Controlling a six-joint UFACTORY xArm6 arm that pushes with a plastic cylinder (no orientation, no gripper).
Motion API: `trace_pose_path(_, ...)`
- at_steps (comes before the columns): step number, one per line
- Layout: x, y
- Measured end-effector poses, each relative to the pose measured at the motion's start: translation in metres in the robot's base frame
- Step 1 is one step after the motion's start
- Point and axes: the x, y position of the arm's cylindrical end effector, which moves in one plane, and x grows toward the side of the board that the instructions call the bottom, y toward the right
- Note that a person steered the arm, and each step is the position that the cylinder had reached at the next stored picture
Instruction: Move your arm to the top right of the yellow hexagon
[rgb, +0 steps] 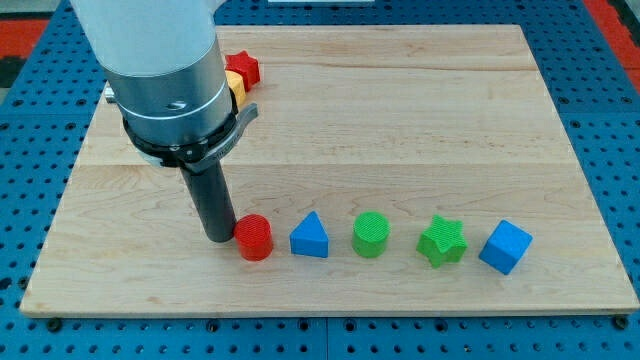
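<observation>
My tip (219, 236) rests on the board at the view's lower left, just left of a red cylinder (254, 237) and touching or nearly touching it. The yellow hexagon (236, 88) is mostly hidden behind my arm's grey housing at the view's top left; only a small yellow-orange edge shows. A red star (244, 68) sits right beside it, just above and to its right. My tip is well below the yellow hexagon.
A row of blocks runs along the view's bottom: a blue triangle (310, 237), a green cylinder (371, 235), a green star (442, 241) and a blue cube (505, 247). The wooden board (400, 120) lies on a blue pegboard.
</observation>
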Motion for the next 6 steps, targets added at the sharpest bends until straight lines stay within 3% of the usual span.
trace_pose_path(3,-0.171,-0.017)
trace_pose_path(4,-0.178,-0.066)
trace_pose_path(6,-0.228,-0.109)
